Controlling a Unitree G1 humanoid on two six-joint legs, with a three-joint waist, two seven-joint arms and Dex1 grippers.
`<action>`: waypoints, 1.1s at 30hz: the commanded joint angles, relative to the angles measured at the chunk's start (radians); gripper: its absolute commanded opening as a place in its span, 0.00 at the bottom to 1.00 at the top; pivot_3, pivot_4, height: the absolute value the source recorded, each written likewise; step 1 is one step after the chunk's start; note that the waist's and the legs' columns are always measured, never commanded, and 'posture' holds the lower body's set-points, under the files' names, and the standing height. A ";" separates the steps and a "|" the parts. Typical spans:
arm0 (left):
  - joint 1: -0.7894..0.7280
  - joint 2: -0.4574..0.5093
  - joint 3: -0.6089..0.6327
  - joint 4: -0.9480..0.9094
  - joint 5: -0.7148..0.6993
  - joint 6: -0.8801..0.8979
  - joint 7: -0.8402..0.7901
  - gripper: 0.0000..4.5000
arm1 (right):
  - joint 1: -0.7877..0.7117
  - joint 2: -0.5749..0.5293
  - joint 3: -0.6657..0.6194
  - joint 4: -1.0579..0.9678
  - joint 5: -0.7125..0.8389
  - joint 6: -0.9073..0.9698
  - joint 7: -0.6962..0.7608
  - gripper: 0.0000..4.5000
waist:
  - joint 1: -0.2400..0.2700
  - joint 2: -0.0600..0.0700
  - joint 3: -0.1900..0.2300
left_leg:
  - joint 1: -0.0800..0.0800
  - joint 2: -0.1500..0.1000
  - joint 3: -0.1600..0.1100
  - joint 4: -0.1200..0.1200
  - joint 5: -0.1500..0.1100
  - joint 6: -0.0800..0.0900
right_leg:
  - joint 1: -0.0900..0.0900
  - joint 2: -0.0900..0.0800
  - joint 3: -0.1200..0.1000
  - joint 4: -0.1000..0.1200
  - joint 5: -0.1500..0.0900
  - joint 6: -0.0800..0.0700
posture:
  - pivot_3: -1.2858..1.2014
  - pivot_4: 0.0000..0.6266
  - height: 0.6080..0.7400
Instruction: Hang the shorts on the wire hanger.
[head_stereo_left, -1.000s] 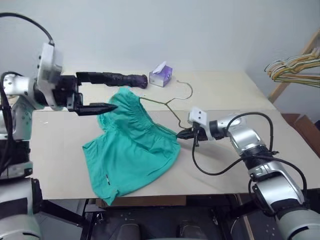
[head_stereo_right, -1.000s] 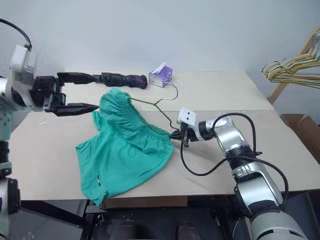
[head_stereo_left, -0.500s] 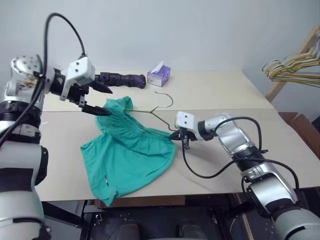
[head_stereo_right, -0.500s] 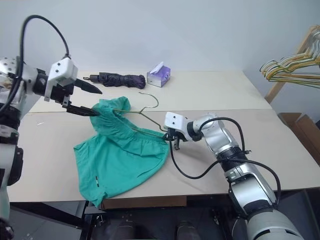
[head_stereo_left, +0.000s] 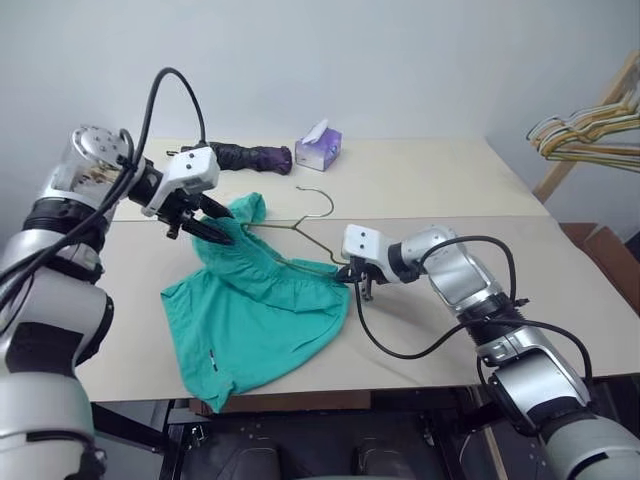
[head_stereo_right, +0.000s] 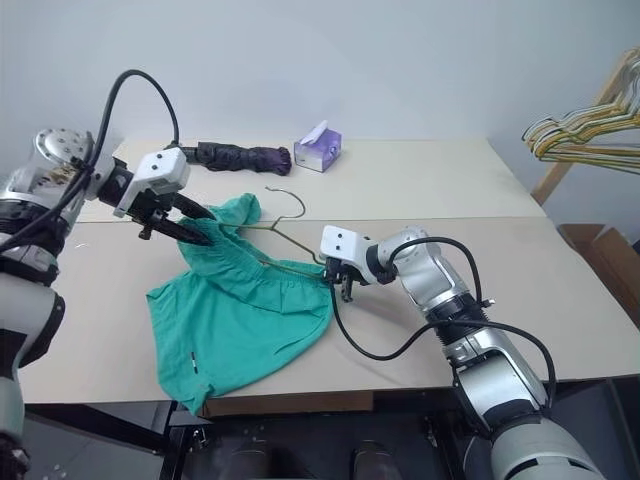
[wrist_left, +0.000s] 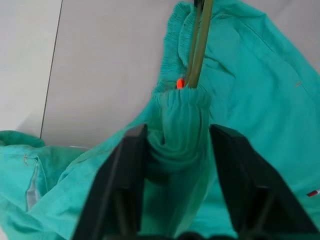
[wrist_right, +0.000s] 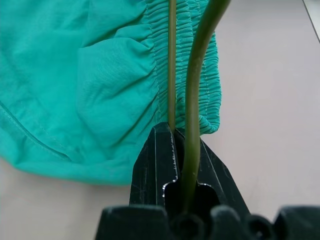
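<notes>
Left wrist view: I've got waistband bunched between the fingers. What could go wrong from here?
The left gripper closes on a thick fold of the shorts, with the wire hanger just past it; pulling might drag the fabric off the wire. The right gripper pinches only the thin wire, which could twist or slip. Most of the shorts lie on the table and may snag.

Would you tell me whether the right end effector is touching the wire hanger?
Touching: the right wrist view shows the right end effector shut on the wire hanger.
</notes>
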 joint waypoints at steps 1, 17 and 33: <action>-0.039 0.005 -0.003 0.010 -0.009 -0.018 -0.003 0.20 | -0.016 -0.002 -0.021 -0.049 0.006 0.002 -0.010 0.00 | 0.000 0.000 0.000 | 0.000 0.000 0.000 0.000 0.000 0.000 | 0.000 0.000 0.000 0.000 0.000 0.000 | 0.55 0.00 1.00; -0.071 -0.027 0.145 0.108 0.155 -0.132 -0.003 0.01 | -0.009 -0.052 -0.111 -0.108 0.006 -0.077 -0.127 0.31 | -0.002 0.000 0.000 | 0.000 0.000 0.000 0.000 0.000 0.000 | 0.000 0.000 0.000 0.000 0.000 0.000 | 0.55 0.00 1.00; -0.069 -0.043 0.363 0.131 0.253 -0.130 0.021 0.01 | 0.136 -0.143 -0.405 -0.519 0.345 0.607 -0.162 0.86 | 0.000 0.000 0.000 | 0.000 0.000 0.000 0.000 0.000 0.000 | 0.001 0.000 0.000 0.000 0.000 0.000 | 0.53 0.00 1.00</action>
